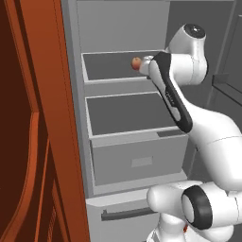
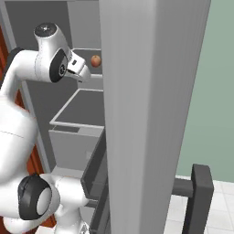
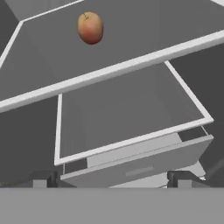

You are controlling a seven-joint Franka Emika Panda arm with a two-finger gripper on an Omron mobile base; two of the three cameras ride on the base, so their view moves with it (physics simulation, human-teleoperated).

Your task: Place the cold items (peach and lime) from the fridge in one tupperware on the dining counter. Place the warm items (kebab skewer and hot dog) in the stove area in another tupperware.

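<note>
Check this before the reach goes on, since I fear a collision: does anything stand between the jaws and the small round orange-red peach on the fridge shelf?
Nothing visible does. The orange-red peach sits alone on the pale grey fridge shelf, with open jaws and bare shelf before it.

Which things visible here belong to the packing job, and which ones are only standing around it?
Belong to the job:
- peach on the upper fridge shelf
- fridge, door open
- gripper, open, holding nothing

Only around:
- lower shelf
- drawer
- red-brown cabinet side
</note>
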